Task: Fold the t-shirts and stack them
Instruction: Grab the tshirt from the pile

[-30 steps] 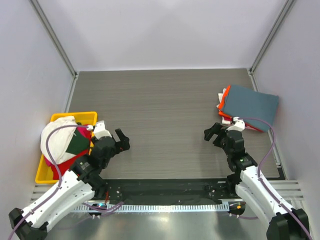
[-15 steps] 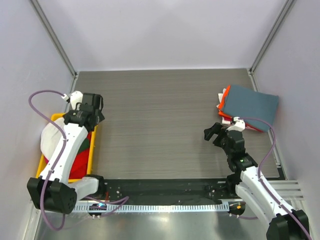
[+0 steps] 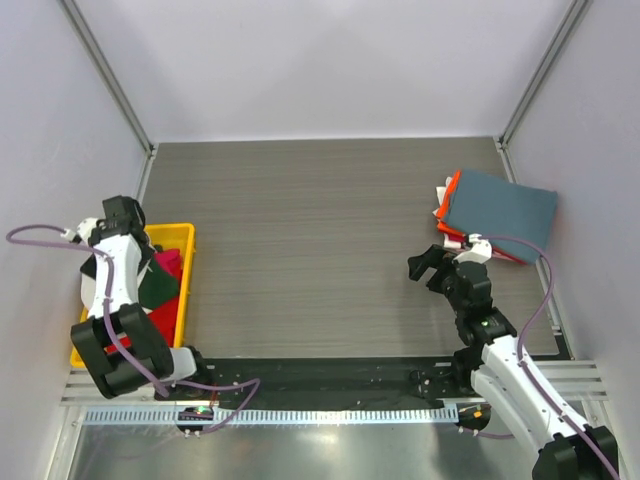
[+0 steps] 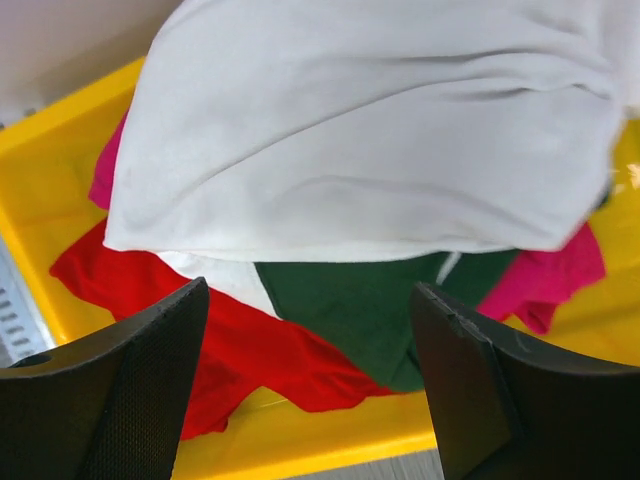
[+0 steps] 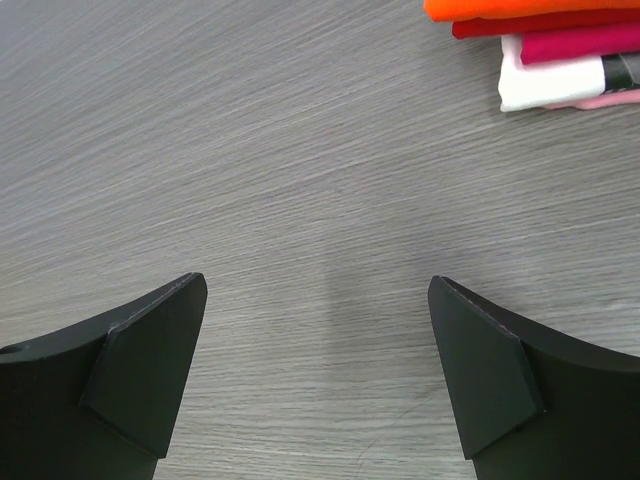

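The white shirt [image 4: 370,130] is heaped in the bin [image 4: 60,110], over red cloth [image 4: 250,350]. The left gripper [image 4: 308,290] is poised open just above it. Only white folds should be pinched, then lifted clear of the bin. The right gripper [image 5: 318,285] is open, well apart from the bin.

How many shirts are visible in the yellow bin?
3. The white shirt with green parts lies on top, the red shirt shows under its left side, and the magenta shirt peeks out at the right. Others may be hidden underneath.
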`<state>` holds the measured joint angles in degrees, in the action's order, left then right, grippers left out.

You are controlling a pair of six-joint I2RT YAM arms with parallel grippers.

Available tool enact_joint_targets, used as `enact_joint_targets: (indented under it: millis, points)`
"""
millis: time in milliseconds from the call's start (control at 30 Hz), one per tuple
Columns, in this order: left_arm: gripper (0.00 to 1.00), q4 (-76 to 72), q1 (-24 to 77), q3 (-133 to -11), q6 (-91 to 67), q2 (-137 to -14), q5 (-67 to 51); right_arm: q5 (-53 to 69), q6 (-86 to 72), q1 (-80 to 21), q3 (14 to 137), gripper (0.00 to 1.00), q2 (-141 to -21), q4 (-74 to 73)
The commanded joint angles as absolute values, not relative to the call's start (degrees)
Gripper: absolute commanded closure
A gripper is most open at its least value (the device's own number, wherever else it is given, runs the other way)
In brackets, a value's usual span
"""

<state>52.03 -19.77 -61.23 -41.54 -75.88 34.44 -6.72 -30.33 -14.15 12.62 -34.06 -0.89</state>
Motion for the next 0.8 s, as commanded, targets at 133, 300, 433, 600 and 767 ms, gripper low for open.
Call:
enact_joint_targets:
  millis: [133,300,433,600,767]
  points:
    - [0.21,39.82,-26.28,-53.17,-45.44,-76.46,27.34,-6.86,-30.85,-14.41,13.71,0.01,-32.61,1.14]
    - [0.35,38.15,-28.38,-53.18,-47.45,-81.82,23.92,-7.03,-30.85,-14.41,13.89,0.01,-33.40,1.49]
    - [0.57,36.30,-30.67,-52.65,-47.03,-81.22,21.71,-6.86,-30.85,-14.41,13.89,0.01,-33.75,1.67]
    - [1.00,40.86,-31.11,-55.02,-47.28,-79.98,24.96,-6.86,-30.85,-14.41,13.62,0.01,-32.96,1.49]
    - [1.00,39.64,-31.03,-53.00,-50.35,-71.21,19.70,-6.85,-30.85,-14.41,13.54,0.01,-32.34,1.41]
